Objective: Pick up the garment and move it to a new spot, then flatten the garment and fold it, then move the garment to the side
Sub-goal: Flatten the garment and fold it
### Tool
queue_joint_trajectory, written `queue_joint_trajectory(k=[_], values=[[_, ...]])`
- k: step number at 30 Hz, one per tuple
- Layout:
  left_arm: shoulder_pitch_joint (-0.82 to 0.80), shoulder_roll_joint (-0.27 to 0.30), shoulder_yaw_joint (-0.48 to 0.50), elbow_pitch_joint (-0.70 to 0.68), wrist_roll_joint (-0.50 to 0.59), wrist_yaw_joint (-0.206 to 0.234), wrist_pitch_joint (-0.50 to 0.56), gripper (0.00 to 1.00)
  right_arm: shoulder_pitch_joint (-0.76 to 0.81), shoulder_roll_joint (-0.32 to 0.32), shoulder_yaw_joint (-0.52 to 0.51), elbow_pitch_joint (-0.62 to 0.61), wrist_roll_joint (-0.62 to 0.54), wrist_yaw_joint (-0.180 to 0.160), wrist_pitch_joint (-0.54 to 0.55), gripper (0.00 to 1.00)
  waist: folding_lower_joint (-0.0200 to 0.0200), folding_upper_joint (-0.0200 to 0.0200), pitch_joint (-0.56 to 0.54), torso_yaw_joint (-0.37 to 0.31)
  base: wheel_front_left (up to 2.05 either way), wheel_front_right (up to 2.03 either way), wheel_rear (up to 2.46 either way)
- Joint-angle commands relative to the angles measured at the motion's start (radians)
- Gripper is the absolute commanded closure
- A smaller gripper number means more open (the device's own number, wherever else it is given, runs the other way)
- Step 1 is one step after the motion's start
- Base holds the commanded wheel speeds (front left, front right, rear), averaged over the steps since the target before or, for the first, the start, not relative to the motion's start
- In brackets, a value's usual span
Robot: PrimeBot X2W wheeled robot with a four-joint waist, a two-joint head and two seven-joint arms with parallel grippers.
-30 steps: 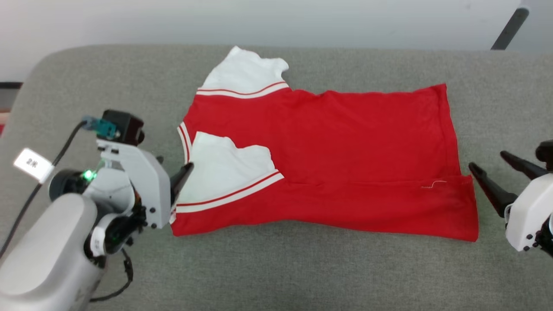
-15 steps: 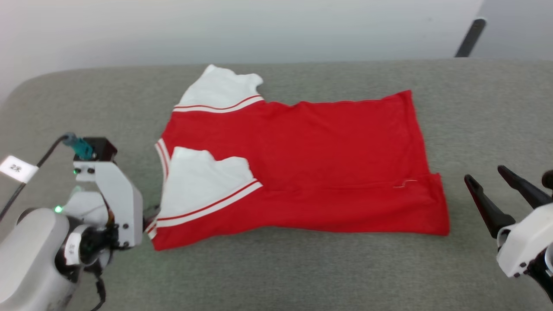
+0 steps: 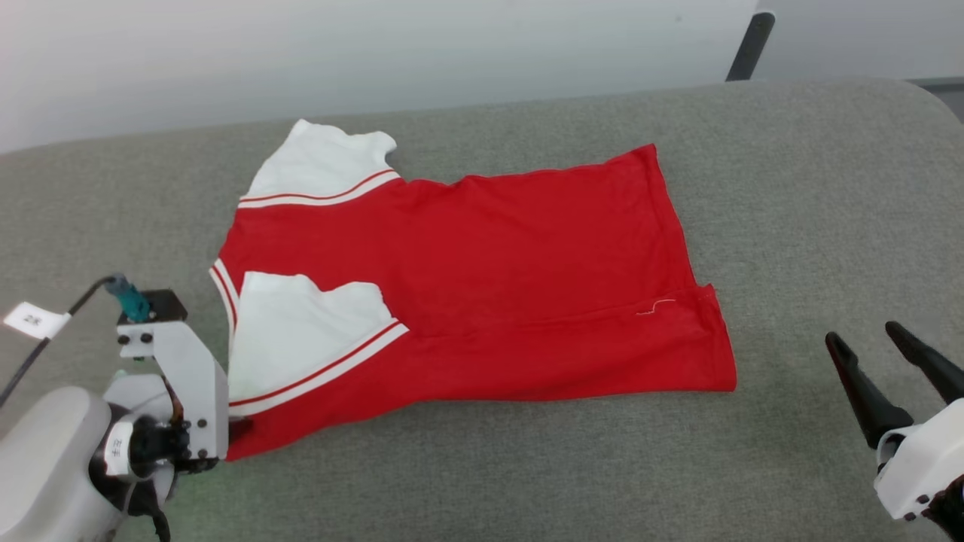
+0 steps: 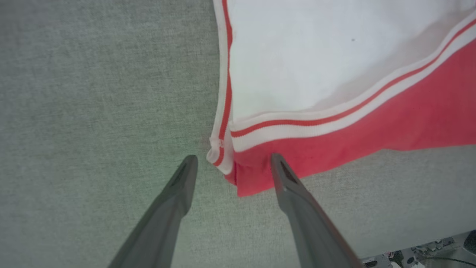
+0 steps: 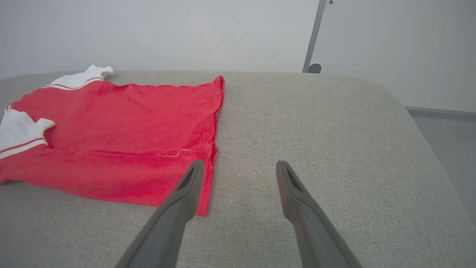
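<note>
**Folded garment between two spread claws**

Left claw (image 4: 233, 158), fingers apart and empty, frames the striped near-left corner of the garment (image 3: 489, 278), which lies folded mid-tabletop (image 3: 813, 188). Right claw (image 3: 864, 333), likewise spread and empty, hovers near the hem.
</note>
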Motion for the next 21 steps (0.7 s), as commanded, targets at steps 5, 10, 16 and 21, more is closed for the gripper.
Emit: queue_joint_trajectory(k=[5,10,16,21], values=[[-0.004,-0.015,-0.012,0.071,0.009,-0.021,-0.022,0.0,0.018,0.022,-0.007,-0.024,-0.004,-0.001,0.006,0.0,0.0,0.0,0.013,-0.015,0.0,0.0,0.0],[-0.01,-0.042,-0.018,0.158,0.003,-0.048,-0.049,0.0,0.019,0.021,0.004,-0.053,-0.01,-0.001,-0.003,0.0,0.0,0.0,0.021,-0.017,0.0,0.0,0.0],[-0.027,-0.081,-0.02,0.235,-0.016,-0.091,-0.071,1.0,0.035,0.036,0.006,-0.076,-0.015,-0.001,-0.003,0.0,0.0,0.0,0.028,-0.011,0.0,0.0,0.0],[-0.054,-0.101,-0.018,0.271,-0.023,-0.122,-0.095,1.0,0.024,0.033,0.016,-0.08,0.0,-0.001,0.038,0.0,0.0,0.0,0.04,-0.002,0.0,0.0,0.0]])
